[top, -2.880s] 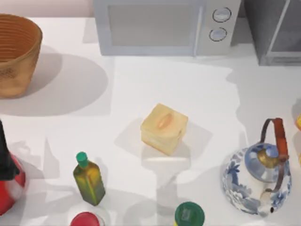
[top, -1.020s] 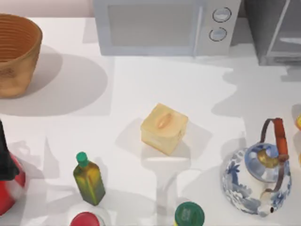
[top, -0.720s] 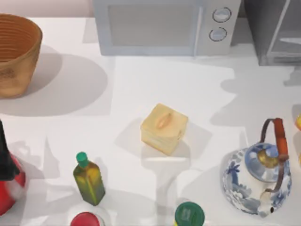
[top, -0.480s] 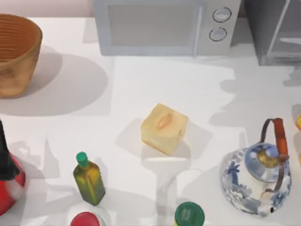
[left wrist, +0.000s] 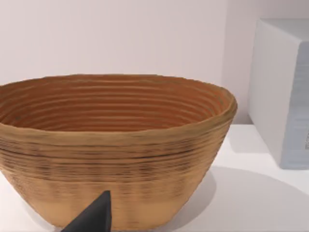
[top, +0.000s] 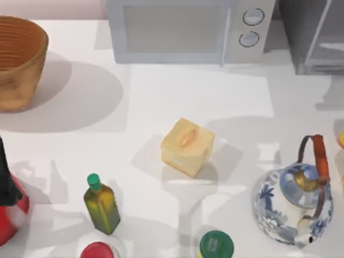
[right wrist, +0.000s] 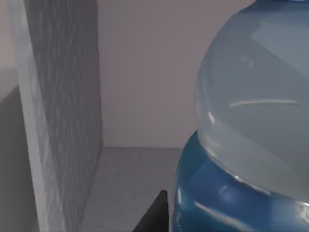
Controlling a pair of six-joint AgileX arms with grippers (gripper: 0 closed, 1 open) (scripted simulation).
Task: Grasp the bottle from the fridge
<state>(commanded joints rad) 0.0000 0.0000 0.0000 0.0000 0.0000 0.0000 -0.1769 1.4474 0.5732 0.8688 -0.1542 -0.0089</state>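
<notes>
From above, I saw the fridge (top: 314,35) at the table's far right corner. My left wrist camera faced a wicker basket (left wrist: 113,145). My right wrist camera sat inside the fridge, close against the bottle (right wrist: 246,140); grip state: cannot tell.

You've got bright, even light on the white worktop (top: 150,107), soft all over. The basket (top: 19,62) throws a broad grey shadow toward the right, and fainter overlapping shadows cross the right half around the kettle (top: 295,204). Inside the fridge (right wrist: 63,121) it's dimmer, with pale glints on the bottle (right wrist: 251,145), close up and hazy.
</notes>
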